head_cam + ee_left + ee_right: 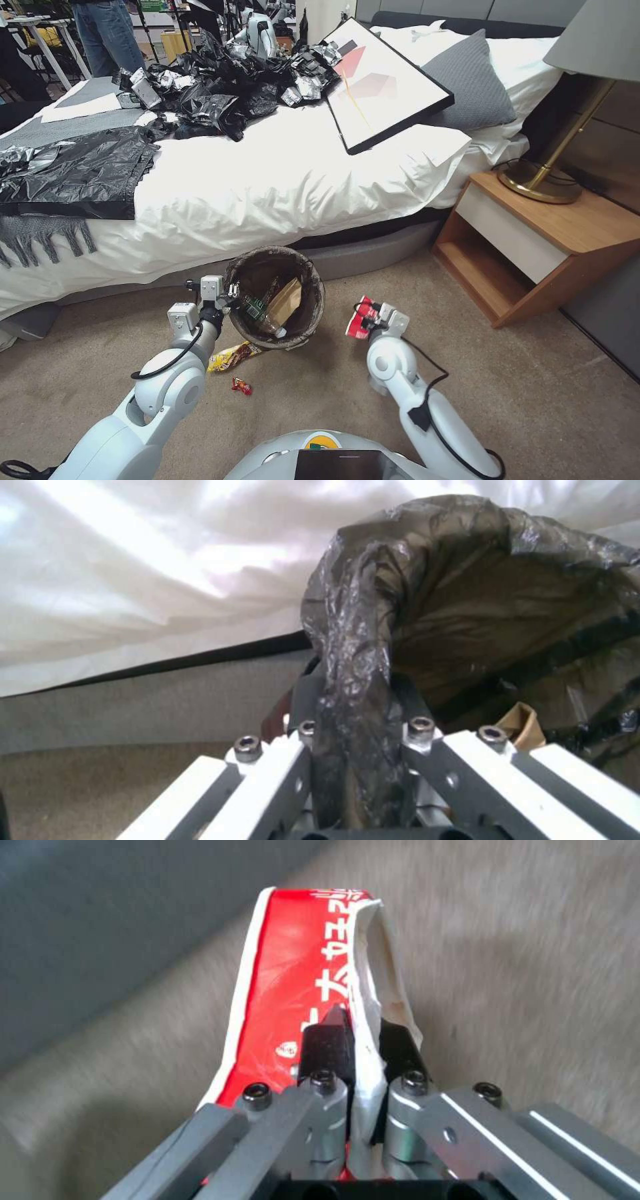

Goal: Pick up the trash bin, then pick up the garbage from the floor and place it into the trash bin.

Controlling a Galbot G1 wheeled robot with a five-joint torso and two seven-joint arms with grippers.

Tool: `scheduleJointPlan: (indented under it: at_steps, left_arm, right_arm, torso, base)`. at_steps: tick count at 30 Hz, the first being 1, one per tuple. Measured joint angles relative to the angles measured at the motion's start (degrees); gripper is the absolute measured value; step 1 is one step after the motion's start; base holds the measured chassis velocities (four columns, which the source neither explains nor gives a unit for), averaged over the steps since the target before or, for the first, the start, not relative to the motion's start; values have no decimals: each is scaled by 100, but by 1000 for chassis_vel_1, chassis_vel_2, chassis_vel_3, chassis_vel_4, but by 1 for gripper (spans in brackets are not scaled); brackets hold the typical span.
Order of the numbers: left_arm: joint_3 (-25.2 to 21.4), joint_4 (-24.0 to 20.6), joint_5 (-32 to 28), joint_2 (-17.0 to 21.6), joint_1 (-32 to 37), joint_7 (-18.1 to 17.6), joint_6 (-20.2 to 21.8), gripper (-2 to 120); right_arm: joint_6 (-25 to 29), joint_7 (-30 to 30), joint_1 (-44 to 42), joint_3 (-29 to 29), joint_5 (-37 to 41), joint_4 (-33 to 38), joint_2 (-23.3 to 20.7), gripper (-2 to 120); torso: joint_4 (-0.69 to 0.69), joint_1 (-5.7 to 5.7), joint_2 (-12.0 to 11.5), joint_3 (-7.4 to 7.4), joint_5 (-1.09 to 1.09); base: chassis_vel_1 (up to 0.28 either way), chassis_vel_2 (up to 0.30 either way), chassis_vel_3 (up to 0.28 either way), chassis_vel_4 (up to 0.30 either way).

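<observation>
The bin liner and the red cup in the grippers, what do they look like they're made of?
Bin liner: thin glossy plastic film, dark brown, wrinkled and glinting where the left gripper pinches it. Red cup: likely coated paper, printed red outside, matte white inside, creased flat between the right gripper fingers.

The right gripper [357, 1032] fingers [328, 1040] pinch the red-and-white cup's [293, 985] wall above carpet [533, 965].

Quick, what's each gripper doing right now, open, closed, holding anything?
Left gripper: shut on the bag-lined rim of the small round brown trash bin.
Right gripper: shut on the crumpled red-and-white paper cup.
</observation>
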Motion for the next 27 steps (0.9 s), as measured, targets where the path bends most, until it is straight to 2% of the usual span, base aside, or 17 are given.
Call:
scheduleJointPlan:
  at_steps: [2,4,9,11,13,16,21,22,27]
  left_arm:
    - [7,13,2,0,1,-1,1,5]
    - [41,11,4,-1,19,-2,16,5]
    - [59,-29,13,-5,73,-5,31,5]
    - [61,-76,23,-5,148,-9,35,5]
    - [63,-90,25,-5,171,-9,36,5]
    - [64,-138,40,-1,255,-10,36,5]
    - [71,-150,44,-1,278,-10,40,5]
    - [80,-154,46,-1,287,-10,43,5]
    - [118,-155,50,-2,311,-10,50,5]
  right_arm:
    - [-12,9,-16,95,0,263,-92,0]
    - [-46,45,8,368,59,921,-310,0]
    - [-68,46,31,579,125,1473,-537,0]
    - [-71,-14,6,751,122,1891,-798,0]
    - [-68,-39,1,793,117,1978,-856,0]
    - [12,-273,-47,1056,97,2440,-1240,0]
    - [191,-669,-62,1312,64,2785,-1569,0]
    - [312,-945,-63,1423,77,2982,-1751,0]
    - [544,-1536,-61,1533,181,3396,-2090,0]
  torso:
    - [-1,0,0,0,-1]
    - [-1,0,0,0,0]
    - [0,0,0,0,0]
    - [0,0,0,0,1]
    - [-1,0,0,0,1]
    - [0,0,0,0,0]
    - [0,0,0,0,1]
    - [-1,0,0,0,0]
    - [0,0,0,0,0]
  base:
    - [0,0,0,0]
    - [0,0,0,0]
    - [0,0,0,0]
    - [0,0,0,0]
    - [0,0,0,0]
    - [0,0,0,0]
    - [0,0,0,0]
    - [0,0,0,0]
    - [0,0,0,0]
